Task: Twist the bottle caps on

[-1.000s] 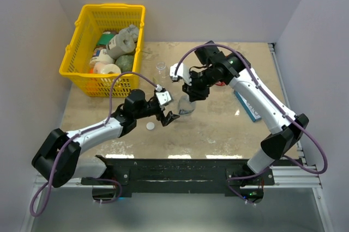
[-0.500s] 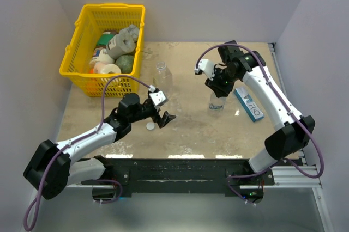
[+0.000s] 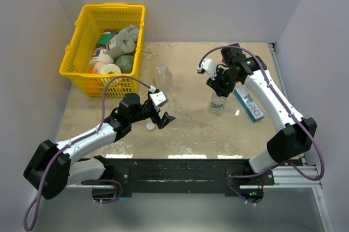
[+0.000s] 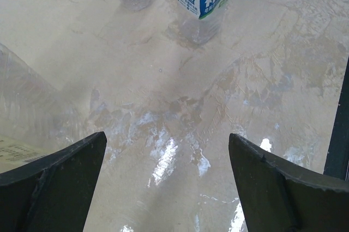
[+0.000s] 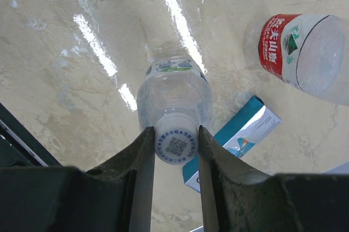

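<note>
The table (image 3: 191, 134) is closed in by pale walls on the left, back and right sides; the near edge holds the arm bases. A yellow basket (image 3: 82, 25) fills the far left corner, packed with mixed objects, one of them a white roll (image 3: 110, 69).

The left gripper (image 3: 165, 118) hangs low over the middle front of the table, its jaws spread wide and holding nothing. A loose white cap (image 3: 150, 126) lies on the tabletop just beside it. Further back stands a clear bottle without label (image 3: 161, 74), apart from both arms.

The right gripper (image 3: 217, 91) points down onto the blue-labelled bottle (image 5: 174, 96), which stands upright. Its fingers (image 5: 143, 156) are clenched on the white cap (image 5: 175, 146) sitting on the neck. A blue-and-white box (image 3: 248, 104) lies flat just right of this bottle, near the right wall. The red-labelled bottle (image 5: 300, 52) stands close behind.
</note>
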You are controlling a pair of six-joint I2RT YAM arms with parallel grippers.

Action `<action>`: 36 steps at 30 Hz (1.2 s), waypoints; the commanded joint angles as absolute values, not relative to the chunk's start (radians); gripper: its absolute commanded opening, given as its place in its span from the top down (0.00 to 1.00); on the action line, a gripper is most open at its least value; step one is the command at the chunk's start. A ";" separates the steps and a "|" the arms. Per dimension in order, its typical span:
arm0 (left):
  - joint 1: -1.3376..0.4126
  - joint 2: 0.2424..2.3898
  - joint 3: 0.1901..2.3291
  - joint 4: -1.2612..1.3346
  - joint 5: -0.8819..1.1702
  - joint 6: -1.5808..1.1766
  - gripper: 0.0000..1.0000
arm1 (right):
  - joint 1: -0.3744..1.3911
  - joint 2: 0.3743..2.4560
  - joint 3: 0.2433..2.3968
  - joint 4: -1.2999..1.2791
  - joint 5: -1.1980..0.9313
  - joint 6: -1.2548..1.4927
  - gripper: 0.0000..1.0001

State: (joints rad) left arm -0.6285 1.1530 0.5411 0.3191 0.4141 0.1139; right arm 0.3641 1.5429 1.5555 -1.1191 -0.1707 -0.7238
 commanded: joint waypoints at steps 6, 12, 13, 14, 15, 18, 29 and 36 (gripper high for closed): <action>-0.626 1.137 0.555 0.333 0.410 0.100 0.00 | 0.360 1.490 1.517 -1.052 -0.114 -0.695 0.38; -0.626 1.143 0.555 0.350 0.419 0.097 0.00 | 0.360 1.493 1.535 -1.046 -0.109 -0.689 0.32; -0.626 1.141 0.555 0.350 0.419 0.095 0.01 | 0.359 1.491 1.543 -1.043 -0.110 -0.689 0.30; -0.626 1.137 0.555 0.350 0.413 0.095 0.01 | 0.360 1.491 1.552 -1.037 -0.115 -0.684 0.25; -0.626 1.132 0.558 0.347 0.407 0.095 0.00 | 0.360 1.494 1.590 -1.035 -0.141 -0.681 0.19; -0.623 1.088 0.561 0.308 0.377 0.107 0.01 | 0.359 1.512 1.689 -1.022 -0.196 -0.615 0.01; -0.581 0.781 0.592 -0.096 0.287 0.173 0.01 | 0.572 1.621 1.852 -0.688 -0.345 -0.333 0.01; -0.572 0.700 0.653 -0.234 0.245 0.195 0.01 | 0.667 1.819 1.943 -0.492 -0.230 -0.172 0.01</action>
